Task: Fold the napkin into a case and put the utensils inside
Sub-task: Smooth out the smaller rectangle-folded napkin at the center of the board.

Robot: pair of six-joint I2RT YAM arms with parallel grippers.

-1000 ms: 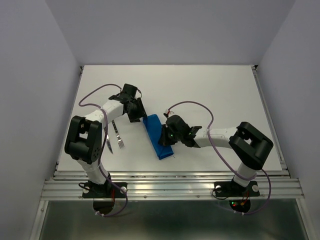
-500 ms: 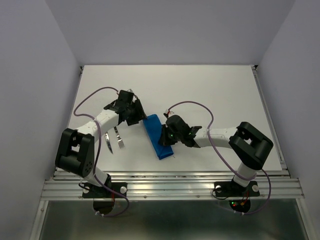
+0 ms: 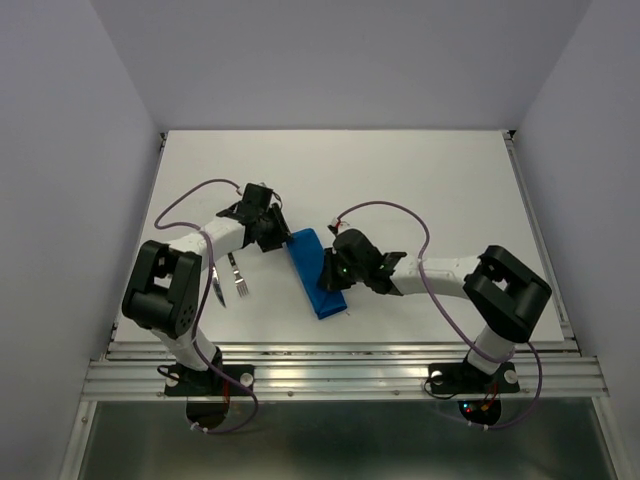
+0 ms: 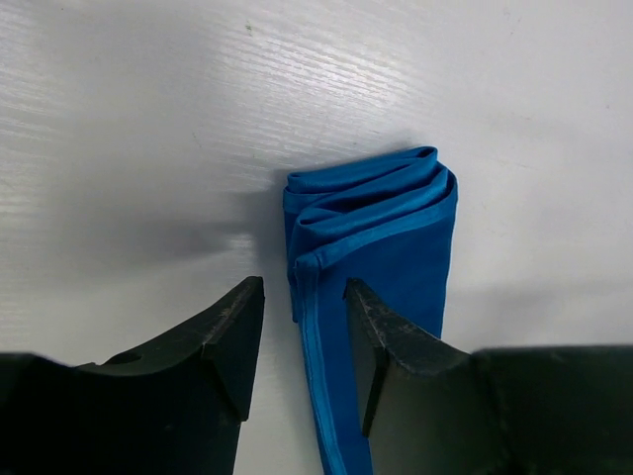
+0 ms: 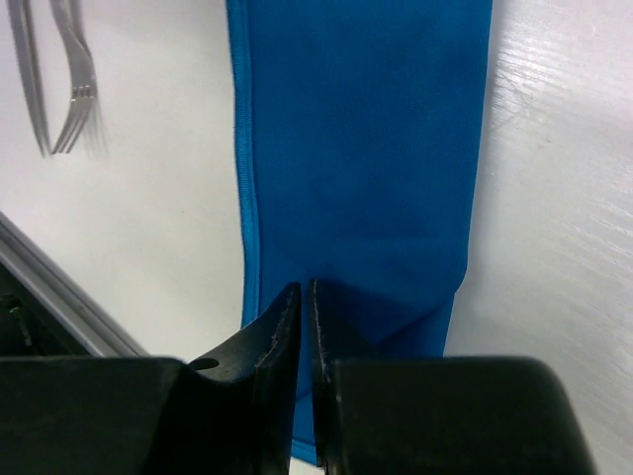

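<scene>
Already folded, the case (image 3: 318, 272) lies mid-table. The right gripper (image 5: 305, 292), nearly closed, pinches its near end; the left gripper (image 4: 302, 289), half-open and empty, straddles its far end. At its nine o'clock the fork (image 3: 240, 281) and knife (image 3: 218, 287) lie outside, not yet inserted.

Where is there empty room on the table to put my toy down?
Bare: the far half of the table, beyond both grippers, up to its back edge. Crowded: near front, where knife, fork, left gripper, folded napkin and right gripper sit close together.
</scene>
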